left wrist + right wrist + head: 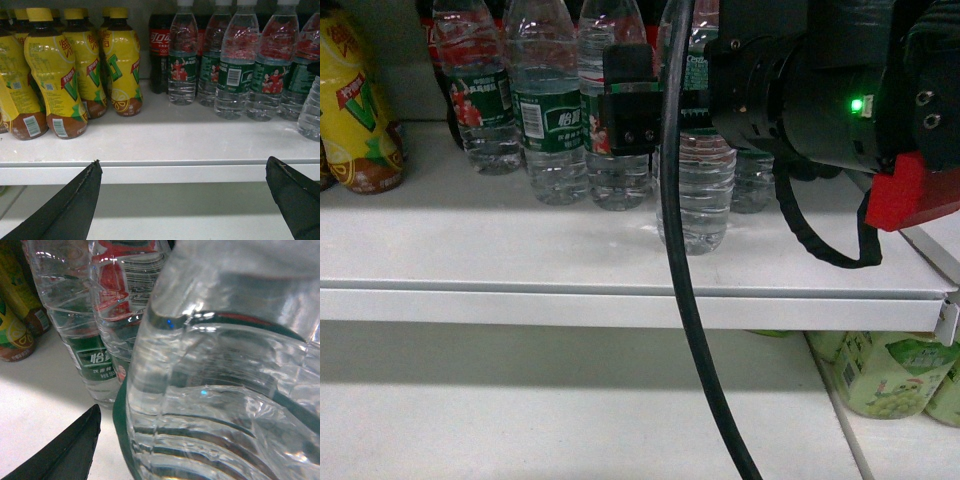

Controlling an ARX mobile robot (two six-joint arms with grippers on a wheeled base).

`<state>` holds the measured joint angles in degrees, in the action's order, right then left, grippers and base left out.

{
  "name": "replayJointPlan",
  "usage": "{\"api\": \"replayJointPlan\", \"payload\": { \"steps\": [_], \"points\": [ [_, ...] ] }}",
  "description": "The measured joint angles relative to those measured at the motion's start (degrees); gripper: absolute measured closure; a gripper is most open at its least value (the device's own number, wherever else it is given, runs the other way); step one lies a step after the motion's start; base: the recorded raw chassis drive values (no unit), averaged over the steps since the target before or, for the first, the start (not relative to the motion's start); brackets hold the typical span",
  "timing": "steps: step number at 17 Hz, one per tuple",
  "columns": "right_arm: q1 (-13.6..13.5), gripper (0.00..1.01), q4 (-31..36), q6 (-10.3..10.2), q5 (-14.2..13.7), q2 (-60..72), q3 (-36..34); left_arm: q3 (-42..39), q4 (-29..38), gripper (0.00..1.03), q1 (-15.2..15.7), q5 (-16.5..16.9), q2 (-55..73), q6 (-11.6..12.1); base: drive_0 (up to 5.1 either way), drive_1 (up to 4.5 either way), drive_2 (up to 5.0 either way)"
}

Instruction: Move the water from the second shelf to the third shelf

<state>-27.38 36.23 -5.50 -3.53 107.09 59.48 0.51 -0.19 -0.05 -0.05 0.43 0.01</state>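
A white shelf [470, 250] holds rows of drinks. At the far left stand yellow bottles [55, 75] with brown tea at their bases. To their right is a dark cola bottle [159, 50] with a red label, and then a group of clear water bottles [230, 75] with dark green labels showing red-shirted figures.

One water bottle [695, 195] stands nearer the shelf's front edge than the others, just ahead of the group. The right gripper [660, 115] reaches in from the right at label height on this bottle. One black finger [628, 100] lies against its left side. The other finger is hidden behind the arm and a thick black cable [675, 250] that hangs down the middle, so I cannot tell whether the grip is closed on the bottle. In the right wrist view the bottle fills the frame, very close, with a dark fingertip [65, 450] at lower left.

The left gripper [182, 197] hovers in front of the shelf edge, well clear of the bottles, its two dark fingers [70, 205] spread wide apart with nothing between them.

On the shelf below [570, 420], at the right, stand pale green bottles [890, 375].
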Motion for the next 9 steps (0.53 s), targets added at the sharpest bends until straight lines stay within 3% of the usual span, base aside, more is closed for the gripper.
{"api": "replayJointPlan", "payload": {
  "steps": [9],
  "points": [
    [0.4,0.03,-1.0,-0.7,-1.2,2.1,2.9,0.0,0.0,0.05,0.0,0.0,0.0,0.0,0.0,0.0,0.0]
  ]
}}
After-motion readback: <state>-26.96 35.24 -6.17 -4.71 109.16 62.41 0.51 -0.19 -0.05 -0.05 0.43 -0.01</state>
